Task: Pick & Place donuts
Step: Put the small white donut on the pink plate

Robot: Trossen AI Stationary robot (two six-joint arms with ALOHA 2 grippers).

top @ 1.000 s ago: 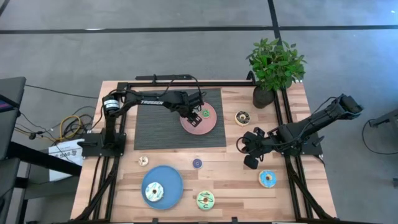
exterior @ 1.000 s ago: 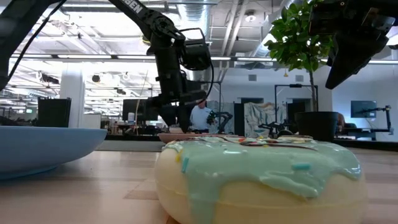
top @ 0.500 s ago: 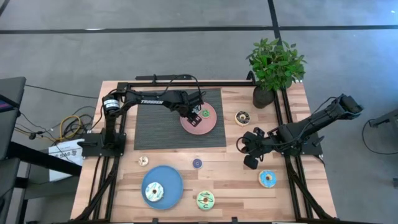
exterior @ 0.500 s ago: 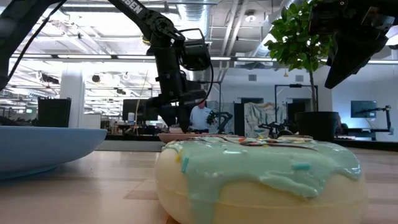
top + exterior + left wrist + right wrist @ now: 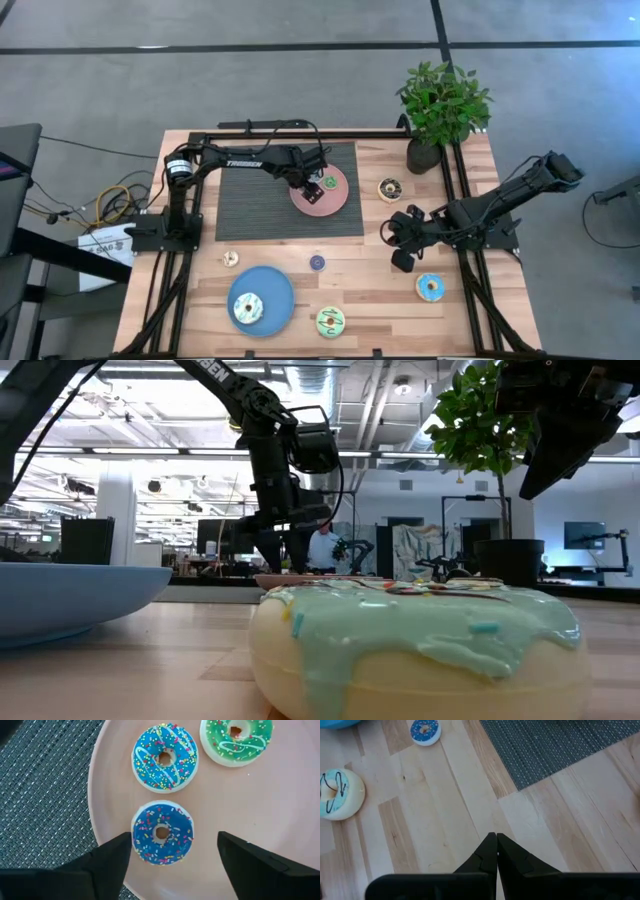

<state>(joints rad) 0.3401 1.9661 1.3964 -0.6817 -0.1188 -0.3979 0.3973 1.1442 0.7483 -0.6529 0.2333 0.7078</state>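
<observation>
Donuts look like small rigid plastic rings, glossy icing: light, stiff, a bit slick, not fragile. My call: take hold across the outer rim, fingers on opposite sides, squeezing through the ring's middle line; the hole is too small for a finger.

My left arm reaches across the mat (image 5: 255, 205), wrist pointing straight down over the pink plate (image 5: 280, 805). Left gripper (image 5: 172, 855) is spread wide, empty, straddling the dark blue donut (image 5: 162, 833) but not touching it. 2 more sit on that plate: a lighter blue donut (image 5: 164, 757) and a green donut (image 5: 236, 741).

My right arm is folded low at the table's right side, right gripper (image 5: 496, 845) pinched closed on nothing, above bare wood.

Others loose on the table: lime donut (image 5: 330, 321), light blue donut (image 5: 431, 287), brown donut (image 5: 390, 188), purple donut (image 5: 317, 262), 1 small cream donut (image 5: 231, 258). 1 more lies on the blue plate (image 5: 275, 285).
</observation>
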